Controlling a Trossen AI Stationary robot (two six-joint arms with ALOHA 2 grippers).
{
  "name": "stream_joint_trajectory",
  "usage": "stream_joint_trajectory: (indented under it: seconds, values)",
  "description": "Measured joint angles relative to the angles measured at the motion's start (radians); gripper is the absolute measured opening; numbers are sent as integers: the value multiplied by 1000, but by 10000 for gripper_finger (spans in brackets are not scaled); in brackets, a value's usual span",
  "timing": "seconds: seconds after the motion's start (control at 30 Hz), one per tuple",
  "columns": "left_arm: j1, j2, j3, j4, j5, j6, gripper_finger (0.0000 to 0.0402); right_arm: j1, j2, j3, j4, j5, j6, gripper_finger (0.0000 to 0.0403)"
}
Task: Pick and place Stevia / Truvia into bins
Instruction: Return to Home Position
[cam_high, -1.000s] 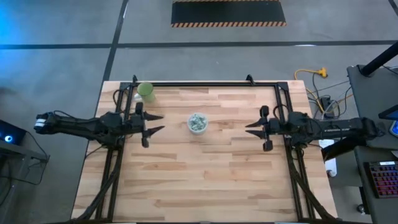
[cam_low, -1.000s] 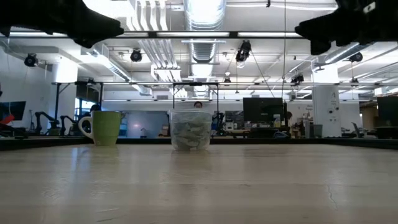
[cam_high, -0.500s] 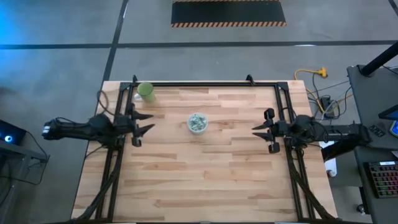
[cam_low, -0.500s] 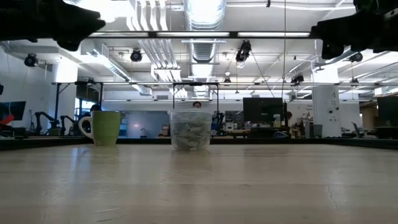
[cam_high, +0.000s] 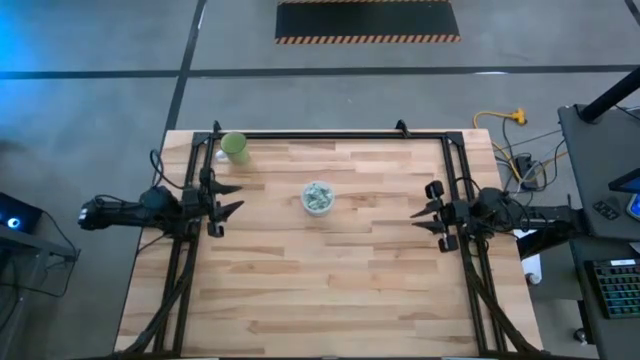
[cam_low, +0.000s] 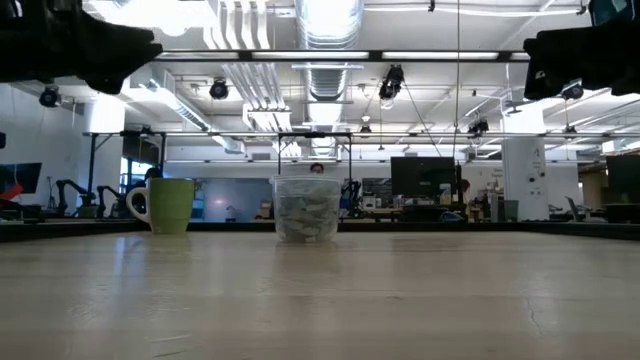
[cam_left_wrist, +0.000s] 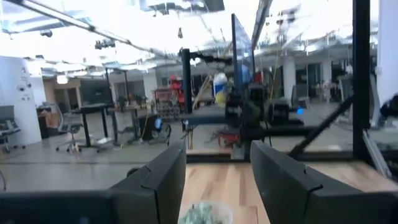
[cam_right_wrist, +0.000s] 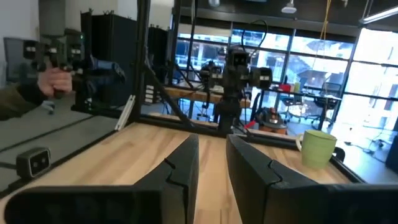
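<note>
The clear cup (cam_high: 318, 197) stands at the table's middle, toward the far side, with a heap of pale green and white Stevia packets (cam_low: 306, 215) inside it. In the left wrist view its rim and packets (cam_left_wrist: 205, 213) show low between my fingers. My left gripper (cam_high: 236, 198) hovers open near the left edge, pointing at the cup. Near the right edge, my right gripper (cam_high: 416, 211) also points inward, its fingers a small gap apart (cam_right_wrist: 212, 140). Nothing is between the fingers of either one.
An opaque green cup (cam_high: 235, 147) stands at the far left corner, also in the right wrist view (cam_right_wrist: 318, 148). Black frame rails (cam_high: 320, 134) run along the far, left and right edges. A person's hand (cam_right_wrist: 53, 78) holds a device beyond the table.
Both arms have drawn back from the cup, the left toward the table's left edge and the right toward the right edge, sinking a little. Neither finger gap has changed, and the cup and packets have stayed in place.
</note>
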Motion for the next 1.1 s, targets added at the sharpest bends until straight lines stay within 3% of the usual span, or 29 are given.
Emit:
stream_joint_trajectory:
  seconds: [0.37,1.1]
  values:
    - [0,-15,-76,-4,0,-30,164,0,1,-4,-13,1,30,73]
    - [0,25,-79,-119,-2,-29,164,0,5,-15,-77,1,-14,73]
